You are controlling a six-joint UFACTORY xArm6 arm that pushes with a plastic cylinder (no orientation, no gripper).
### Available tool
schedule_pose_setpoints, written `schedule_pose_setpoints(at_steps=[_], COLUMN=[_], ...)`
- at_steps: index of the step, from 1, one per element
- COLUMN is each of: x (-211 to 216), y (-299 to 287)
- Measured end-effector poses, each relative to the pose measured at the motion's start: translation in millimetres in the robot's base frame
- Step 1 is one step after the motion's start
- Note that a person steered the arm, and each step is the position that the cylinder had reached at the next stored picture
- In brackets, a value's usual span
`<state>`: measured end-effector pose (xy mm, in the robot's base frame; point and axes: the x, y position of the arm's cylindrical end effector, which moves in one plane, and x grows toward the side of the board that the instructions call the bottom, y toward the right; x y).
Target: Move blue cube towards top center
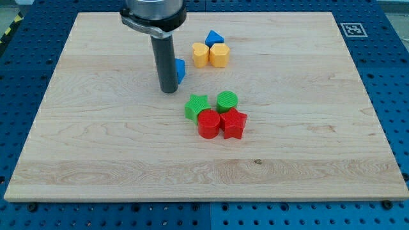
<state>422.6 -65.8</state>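
The blue cube [181, 70] sits on the wooden board [96, 140] left of centre in the upper half, mostly hidden behind the rod. My tip [169, 91] rests on the board just to the view's left and bottom of the cube, touching or nearly touching it. The dark rod rises from there to the view's top.
A blue triangular block [214, 38] lies above a yellow heart-shaped block [200, 55] and a yellow hexagonal block [219, 55]. Lower, a green star [196, 107], a green cylinder [227, 101], a red cylinder [208, 123] and a red star [233, 123] cluster together.
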Motion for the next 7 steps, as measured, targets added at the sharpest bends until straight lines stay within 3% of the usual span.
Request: schedule_pose_setpoints(at_steps=[1,7], x=[-31.5,-91.8], y=[4.9,-20.5])
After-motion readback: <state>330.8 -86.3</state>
